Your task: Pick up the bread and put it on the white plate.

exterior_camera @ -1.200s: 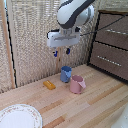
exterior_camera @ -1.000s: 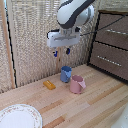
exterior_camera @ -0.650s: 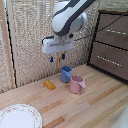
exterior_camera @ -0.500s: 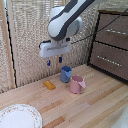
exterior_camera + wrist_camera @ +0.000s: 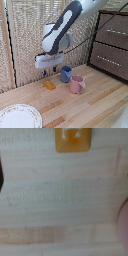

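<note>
The toast (image 5: pixel 49 85) is a small flat orange-yellow block lying on the light wooden worktable (image 5: pixel 85 107), towards the exterior view's left of the cups. It also shows in the wrist view (image 5: pixel 73 140), lying on the planks. My clamp (image 5: pixel 49 71) hangs in the air just above the toast, its short dark fingers pointing down and apart, holding nothing. The white crockery (image 5: pixel 19 117) is a large round plate with a patterned rim at the table's front left in the exterior view.
A blue cup (image 5: pixel 66 74) and a pink cup (image 5: pixel 77 84) stand close to the toast on the exterior view's right. A dark brown drawer cabinet (image 5: pixel 112 42) stands at the right. A slatted screen (image 5: pixel 30 40) runs behind the table.
The arm has swung to the exterior view's left and lowered, from above the blue cup to above the toast. The toast, cups and plate have not moved.
</note>
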You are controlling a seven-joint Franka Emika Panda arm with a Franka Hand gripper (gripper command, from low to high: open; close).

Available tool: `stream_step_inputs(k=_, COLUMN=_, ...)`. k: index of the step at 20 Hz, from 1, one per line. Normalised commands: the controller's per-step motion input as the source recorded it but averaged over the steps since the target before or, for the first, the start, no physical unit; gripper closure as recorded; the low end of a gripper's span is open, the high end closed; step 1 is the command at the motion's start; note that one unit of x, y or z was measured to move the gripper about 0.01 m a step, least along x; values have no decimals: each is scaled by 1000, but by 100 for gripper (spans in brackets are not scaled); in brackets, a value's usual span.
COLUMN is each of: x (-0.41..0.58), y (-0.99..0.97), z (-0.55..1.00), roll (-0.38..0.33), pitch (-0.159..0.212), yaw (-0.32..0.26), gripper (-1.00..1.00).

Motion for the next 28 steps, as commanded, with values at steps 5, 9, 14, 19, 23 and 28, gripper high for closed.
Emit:
stream_step_inputs(k=5, x=374, y=27, z=-310, roll=-25, pitch=11, yaw=17, gripper=-100)
stream_step_inputs(k=9, x=249, y=16, z=-304, roll=-48, pitch=58, yaw=23, gripper=-100)
stream_step_inputs(k=14, x=167, y=15, z=-254, roll=-42, pitch=67, yaw=15, gripper=-100)
stream_step_inputs(k=19, x=131, y=23, z=-102, roll=-20, pitch=60, yaw=12, gripper=100)
stream_step_inputs(k=23, x=34, y=52, z=13, roll=-1, pitch=58, yaw=0, gripper=100)
stream_step_inputs(k=28, x=0, y=23, z=245, roll=0, pitch=72, yaw=-2, gripper=100)
